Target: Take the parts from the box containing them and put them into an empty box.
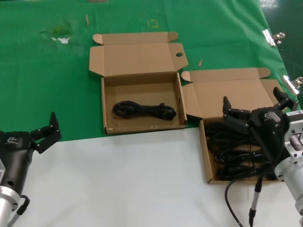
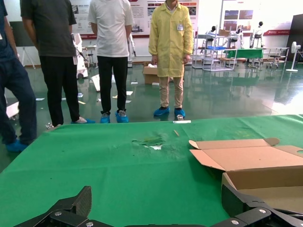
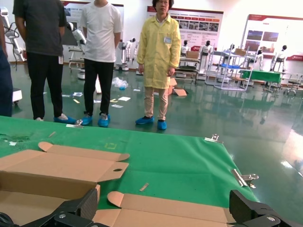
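Observation:
The box containing the parts (image 1: 206,161) lies at the right with its lid (image 3: 180,208) folded back, and a tangle of black cables (image 1: 232,151) fills its tray. My right gripper (image 1: 252,101) (image 3: 163,203) hovers open over that box, holding nothing. The other box (image 1: 142,125) (image 3: 57,165), whose lid ear has a round hole (image 1: 179,54), sits in the middle and holds one coiled black cable (image 1: 144,110). My left gripper (image 1: 51,132) (image 2: 156,198) is open at the lower left, away from both boxes; its wrist view shows the holed box's lid (image 2: 251,158).
The middle box rests on a green cloth (image 1: 47,85), which has a torn patch (image 1: 59,37) at the back left. White table surface (image 1: 118,179) lies in front. Metal clips (image 1: 272,37) (image 1: 291,84) hold the cloth's right edge. Several people (image 2: 170,47) stand beyond the table.

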